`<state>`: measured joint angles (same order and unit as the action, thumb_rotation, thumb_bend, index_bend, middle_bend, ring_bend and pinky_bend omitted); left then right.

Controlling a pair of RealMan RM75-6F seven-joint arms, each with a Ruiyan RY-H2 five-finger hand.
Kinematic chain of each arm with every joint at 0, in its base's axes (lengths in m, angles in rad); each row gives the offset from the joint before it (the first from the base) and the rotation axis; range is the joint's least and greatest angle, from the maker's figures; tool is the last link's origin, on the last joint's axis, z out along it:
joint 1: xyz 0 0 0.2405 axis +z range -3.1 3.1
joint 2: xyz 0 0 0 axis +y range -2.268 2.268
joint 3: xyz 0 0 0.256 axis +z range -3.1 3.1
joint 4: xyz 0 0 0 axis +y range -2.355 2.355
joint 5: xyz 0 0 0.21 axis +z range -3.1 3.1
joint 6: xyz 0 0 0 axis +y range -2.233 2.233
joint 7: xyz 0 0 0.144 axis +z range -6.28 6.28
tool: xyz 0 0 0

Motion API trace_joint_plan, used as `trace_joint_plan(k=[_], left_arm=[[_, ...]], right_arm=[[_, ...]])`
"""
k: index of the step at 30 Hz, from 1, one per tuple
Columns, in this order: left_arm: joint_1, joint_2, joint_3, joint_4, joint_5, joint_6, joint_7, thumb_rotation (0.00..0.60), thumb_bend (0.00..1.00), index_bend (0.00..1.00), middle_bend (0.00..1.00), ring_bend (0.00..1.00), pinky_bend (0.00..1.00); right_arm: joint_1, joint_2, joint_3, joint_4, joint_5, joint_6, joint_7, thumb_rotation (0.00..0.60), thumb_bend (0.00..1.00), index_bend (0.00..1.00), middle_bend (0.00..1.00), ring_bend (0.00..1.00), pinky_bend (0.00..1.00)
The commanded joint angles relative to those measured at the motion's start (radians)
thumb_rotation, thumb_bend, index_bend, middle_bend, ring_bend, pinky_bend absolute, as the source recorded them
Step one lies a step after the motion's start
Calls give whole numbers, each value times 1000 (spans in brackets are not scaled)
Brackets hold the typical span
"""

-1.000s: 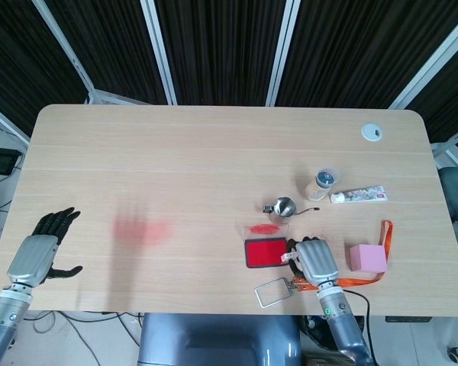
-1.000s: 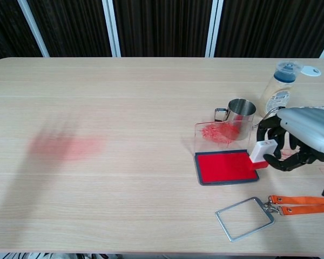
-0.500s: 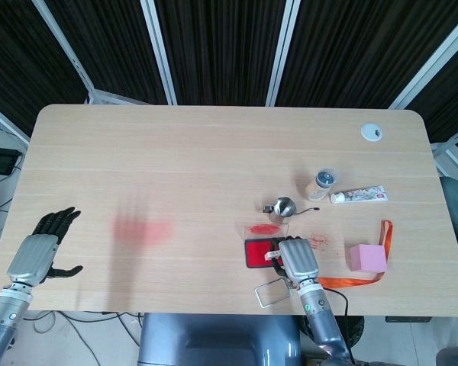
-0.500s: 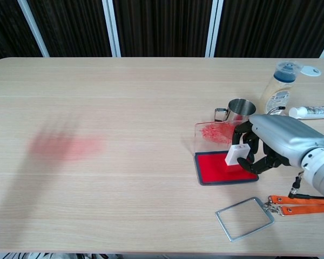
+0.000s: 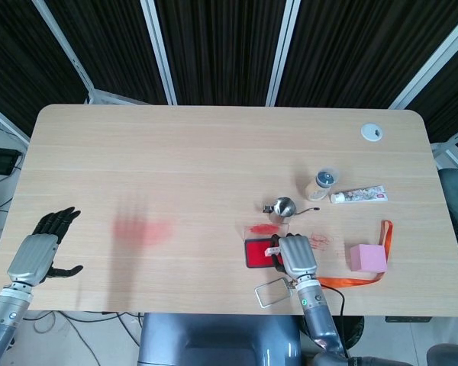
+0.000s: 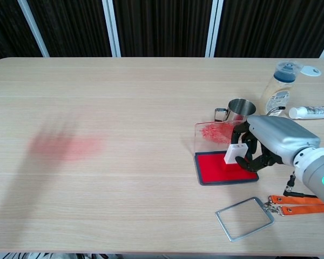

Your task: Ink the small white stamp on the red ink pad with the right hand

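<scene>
The small white stamp [image 6: 235, 152] stands on the red ink pad [image 6: 218, 167], near the pad's right half, gripped by my right hand [image 6: 267, 143]. In the head view the right hand [image 5: 296, 256] covers the right part of the red ink pad [image 5: 256, 252], and the stamp [image 5: 273, 248] shows at the hand's left edge. My left hand [image 5: 40, 249] is held above the table's near left corner with fingers spread and nothing in it; the chest view does not show it.
Behind the pad lie a clear lid smeared red [image 6: 215, 133] and a small metal cup [image 6: 240, 111]. A bottle [image 6: 279, 88] and a tube [image 6: 312, 112] sit further back right. An orange strap [image 6: 301, 205] with a metal frame [image 6: 244, 218] lies in front, a pink box [image 5: 367, 258] to the right.
My right hand carried the stamp leftward from beside the pad's right edge onto the red pad, then shifted slightly and lowered it on the pad. The left hand has not moved.
</scene>
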<state>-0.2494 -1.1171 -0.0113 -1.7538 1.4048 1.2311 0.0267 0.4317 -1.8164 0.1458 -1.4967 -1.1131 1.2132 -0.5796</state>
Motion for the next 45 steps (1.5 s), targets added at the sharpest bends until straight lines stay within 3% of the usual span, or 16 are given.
trace_joint_plan(k=[1,28,45], left_arm=[[0,0,0,0,0,-1,0,600,11,0,0,0,0],[1,1,2,-1,2,2,2,600,11,0,0,0,0],[1,2,1,-2,3,3,-1,600,11,0,0,0,0]], right_arm=[[-1,-3,2,10,9,-2,1,600,601,750,646,490,509],[-22,-29,-28,63,6,0,36,600,604,756,649,490,509],[-9,-4,6,-5,-11,30,1,600,603,756,649,490,509]])
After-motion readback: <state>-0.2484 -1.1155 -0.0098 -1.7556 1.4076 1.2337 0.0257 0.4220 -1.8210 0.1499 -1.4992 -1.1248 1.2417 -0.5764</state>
